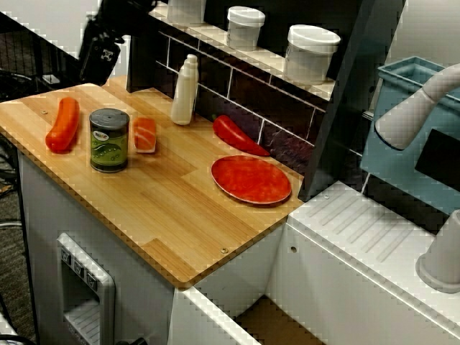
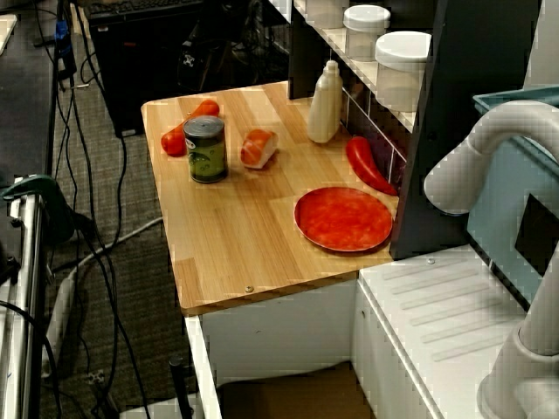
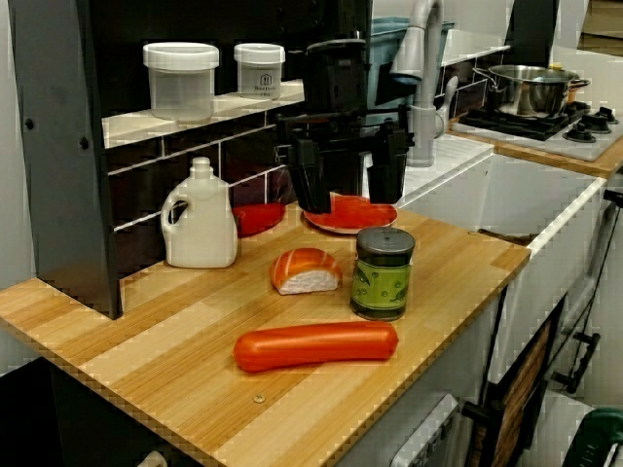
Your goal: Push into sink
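I am seeing the wooden counter filling the middle part of the overhead view, with the sink sitting off its near end, a white-walled basin whose brownish floor is just showing at the bottom edge of that view. Beside the basin the white ribbed drainboard is lying flat, and the teal tub is standing behind it.

On the counter, the red plate is resting near the end closest to the sink, with the red pepper lying just behind it against the tiled wall. The white bottle is standing upright farther along that wall. The green can is standing upright near the opposite end, with the salmon sushi piece just beside it and the orange sausage lying on its other side.

I am watching the gripper hovering above the far end of the counter, fingers spread apart and holding nothing, touching no object.
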Robot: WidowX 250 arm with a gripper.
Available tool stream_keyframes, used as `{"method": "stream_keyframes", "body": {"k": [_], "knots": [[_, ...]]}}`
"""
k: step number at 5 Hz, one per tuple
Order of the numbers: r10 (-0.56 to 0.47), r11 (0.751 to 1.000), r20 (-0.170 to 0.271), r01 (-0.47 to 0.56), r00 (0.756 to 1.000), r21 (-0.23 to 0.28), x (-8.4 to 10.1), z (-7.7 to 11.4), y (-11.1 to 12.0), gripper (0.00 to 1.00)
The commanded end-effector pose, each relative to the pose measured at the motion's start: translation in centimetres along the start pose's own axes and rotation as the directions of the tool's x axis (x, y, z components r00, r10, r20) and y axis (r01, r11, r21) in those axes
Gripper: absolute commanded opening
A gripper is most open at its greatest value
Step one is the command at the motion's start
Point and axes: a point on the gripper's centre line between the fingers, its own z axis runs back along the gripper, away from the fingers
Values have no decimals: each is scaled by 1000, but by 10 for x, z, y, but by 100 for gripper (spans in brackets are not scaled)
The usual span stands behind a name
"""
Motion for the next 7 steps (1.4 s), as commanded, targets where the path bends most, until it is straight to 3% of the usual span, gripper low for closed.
{"method": "stream_keyframes", "body": {"k": [1, 2, 3, 4, 7], "knots": [[-477, 872, -80, 482, 875, 80, -8, 8, 8, 100], [-622, 775, -70, 626, 780, 88, -12, -1, 15, 100], [-674, 734, -46, 676, 737, 66, -17, -11, 23, 100], [-694, 717, -40, 695, 719, 53, -19, -20, 23, 100], [-687, 724, -70, 689, 723, 22, -7, -59, 19, 100]]}}
